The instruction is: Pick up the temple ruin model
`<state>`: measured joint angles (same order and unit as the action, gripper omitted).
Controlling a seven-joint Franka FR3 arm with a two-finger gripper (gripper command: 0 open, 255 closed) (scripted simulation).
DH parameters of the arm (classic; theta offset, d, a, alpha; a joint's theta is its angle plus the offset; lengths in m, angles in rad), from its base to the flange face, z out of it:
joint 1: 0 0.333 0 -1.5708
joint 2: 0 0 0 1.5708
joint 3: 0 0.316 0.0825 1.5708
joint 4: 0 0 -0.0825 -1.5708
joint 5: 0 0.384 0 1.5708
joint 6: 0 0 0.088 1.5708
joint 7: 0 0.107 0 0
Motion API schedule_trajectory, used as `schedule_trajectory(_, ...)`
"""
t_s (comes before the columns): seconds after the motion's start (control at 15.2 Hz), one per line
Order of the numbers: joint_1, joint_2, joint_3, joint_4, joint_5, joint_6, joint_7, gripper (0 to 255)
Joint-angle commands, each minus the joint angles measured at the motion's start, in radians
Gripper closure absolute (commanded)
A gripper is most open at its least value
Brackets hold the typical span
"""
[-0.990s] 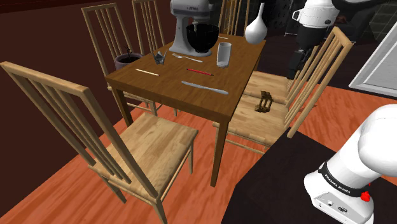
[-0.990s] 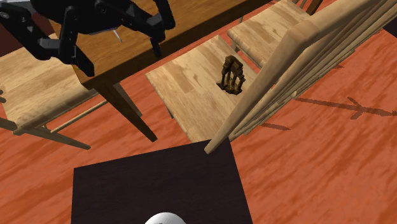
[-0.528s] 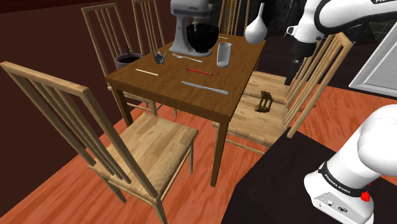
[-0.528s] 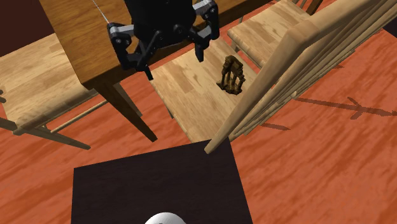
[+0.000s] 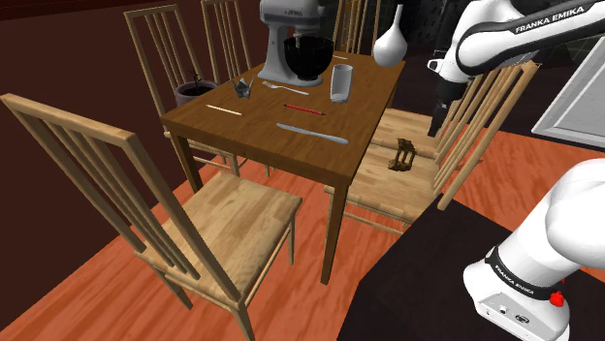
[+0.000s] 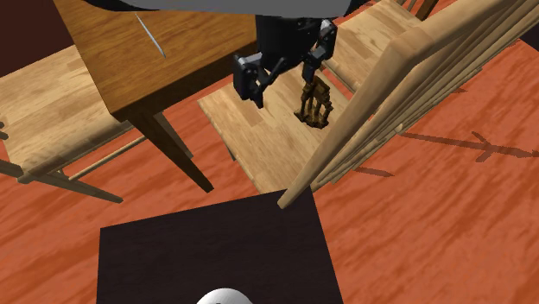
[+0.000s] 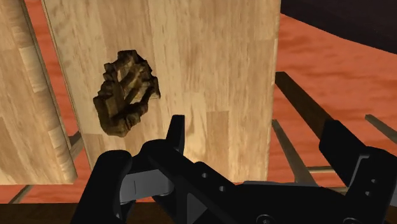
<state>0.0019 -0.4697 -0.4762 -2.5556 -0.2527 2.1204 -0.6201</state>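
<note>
The claw [image 6: 283,79] has swung off the surface [image 6: 108,47], down over the chair seat [image 6: 250,131] — released, empty. The temple ruin model [image 6: 316,105] stands just beside it (not between its fingers); centring comes next.

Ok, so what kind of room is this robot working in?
Most likely a dining area in a home: a wooden table ringed by slat-backed wooden chairs, with a stand mixer, a white vase and cutlery on top.
</note>
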Motion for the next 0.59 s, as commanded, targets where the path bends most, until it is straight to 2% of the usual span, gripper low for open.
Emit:
schedule_trajectory(0.0, 0.018, 0.087, -0.056, 0.026, 0.015, 0.071, -0.080, 0)
schedule_trajectory(0.26, 0.065, 0.262, -0.156, 0.088, 0.102, 0.186, -0.257, 0)
schedule_trajectory(0.53, 0.100, 0.467, -0.225, 0.178, 0.283, 0.270, -0.488, 0)
